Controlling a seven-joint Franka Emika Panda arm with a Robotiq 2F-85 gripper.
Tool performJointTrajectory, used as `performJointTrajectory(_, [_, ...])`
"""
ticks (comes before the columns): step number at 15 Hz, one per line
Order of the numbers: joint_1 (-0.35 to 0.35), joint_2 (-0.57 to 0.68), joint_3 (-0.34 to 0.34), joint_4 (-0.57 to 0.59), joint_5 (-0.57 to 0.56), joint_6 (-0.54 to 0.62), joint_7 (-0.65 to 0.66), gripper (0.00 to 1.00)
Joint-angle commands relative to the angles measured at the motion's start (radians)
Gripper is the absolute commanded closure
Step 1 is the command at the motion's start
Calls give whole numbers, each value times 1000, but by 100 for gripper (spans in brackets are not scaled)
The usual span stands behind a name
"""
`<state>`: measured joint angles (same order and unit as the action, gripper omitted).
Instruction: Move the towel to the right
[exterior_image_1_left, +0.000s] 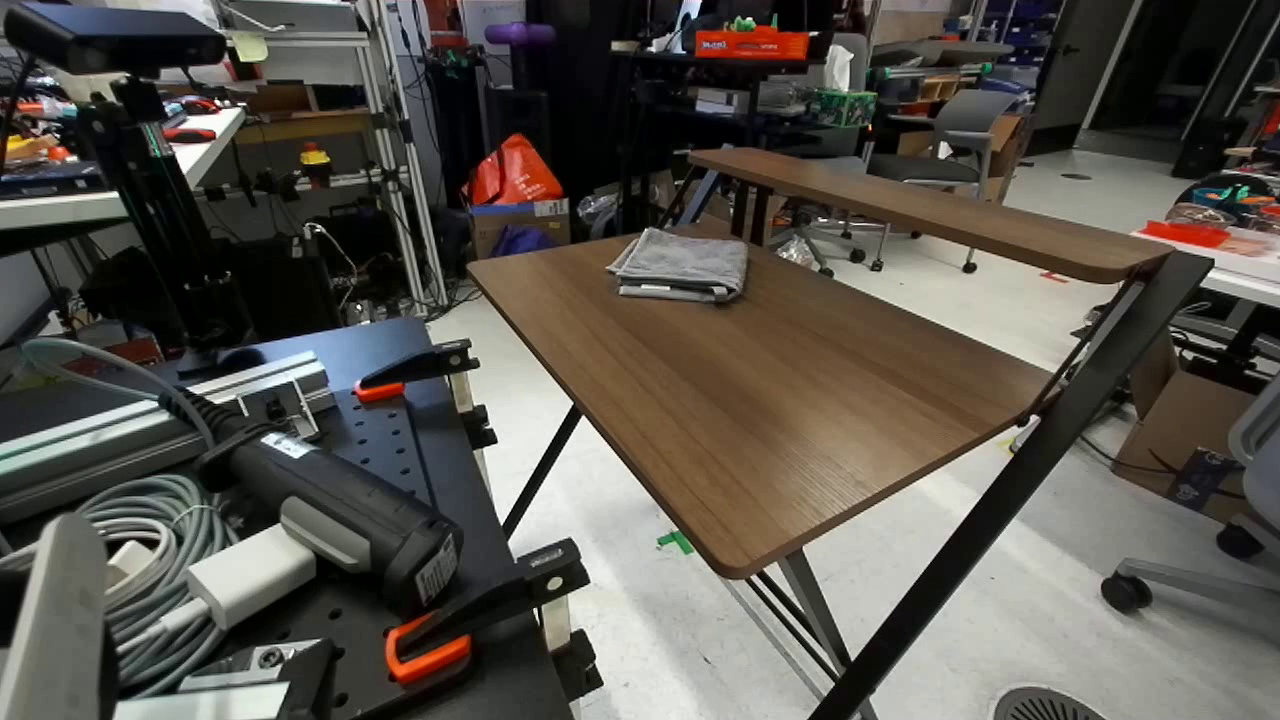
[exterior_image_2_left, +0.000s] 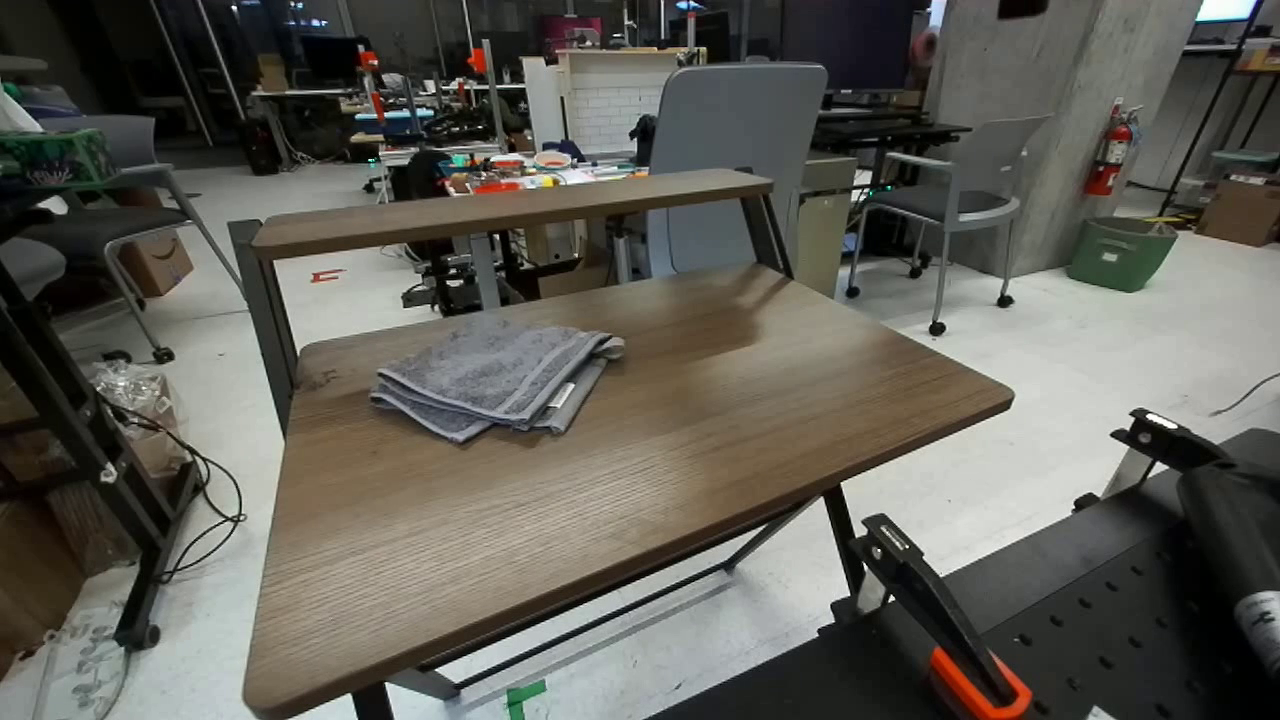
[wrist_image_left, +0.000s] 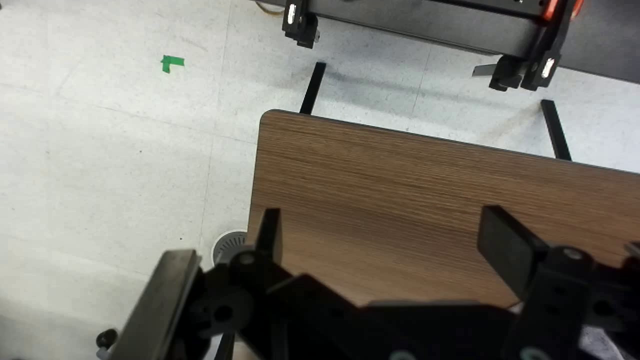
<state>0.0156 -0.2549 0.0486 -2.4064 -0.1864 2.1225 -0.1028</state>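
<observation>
The towel lies folded on the left part of the desk in an exterior view. The gripper, spread wide, holds nothing; approach seems in hand, and next it should reach the towel and pinch a fold.

Place: workshop-like lab | perforated black bench | orange-handled clamps | coiled cable | cluttered white worktable
</observation>
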Motion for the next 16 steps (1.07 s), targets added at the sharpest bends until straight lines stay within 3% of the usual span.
performJointTrajectory(1, [25,157,22,82,4,15,46,0])
performJointTrajectory(6, [82,404,70,223,-3,74,173,0])
performJointTrajectory(9, [136,545,79,317,-25,166,280,0])
performJointTrajectory(16, [340,838,-7,597,-197,260,560,0])
